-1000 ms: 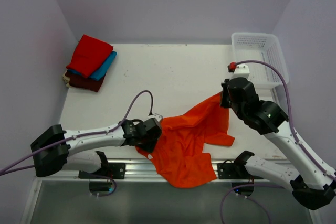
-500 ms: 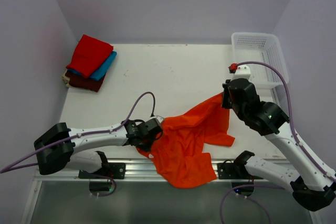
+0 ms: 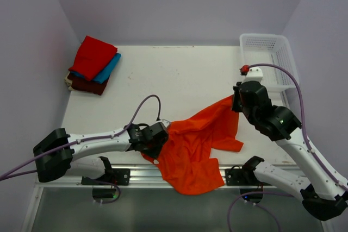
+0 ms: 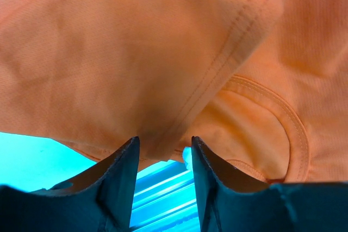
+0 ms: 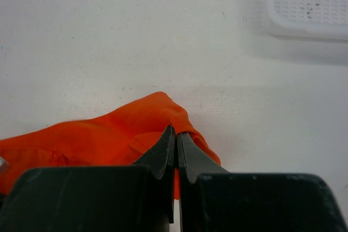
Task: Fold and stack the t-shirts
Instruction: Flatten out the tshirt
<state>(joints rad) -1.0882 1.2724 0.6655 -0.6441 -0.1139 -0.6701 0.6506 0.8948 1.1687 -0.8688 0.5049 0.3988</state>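
One orange t-shirt (image 3: 196,145) lies crumpled and spread at the near middle of the table (image 3: 179,74), strung between your two arms. Its lower part hangs over the near edge across the metal rail (image 3: 136,173).

Your right gripper (image 5: 175,134) has the shirt's far right corner. The fingers are pressed together on a peak of the cloth, which is drawn up towards the far right. From there a ridge of fabric runs down and left to the other arm.

Your left gripper (image 4: 163,145) sits at the shirt's near left edge. Its fingers stand only a narrow gap apart, with a hemmed fold of orange cloth just beyond the tips. The neck band curves just to the right of it in the left wrist view.

Four folded shirts are stacked well away at the far left corner of the table. The red tee (image 3: 92,56) is on top, the turquoise-blue tee (image 3: 109,69) shows beneath it and the dark maroon tee (image 3: 87,84) lies over a beige one, which is lowest.

At the far right corner stands a white mesh basket (image 3: 269,58), just beyond your right arm.
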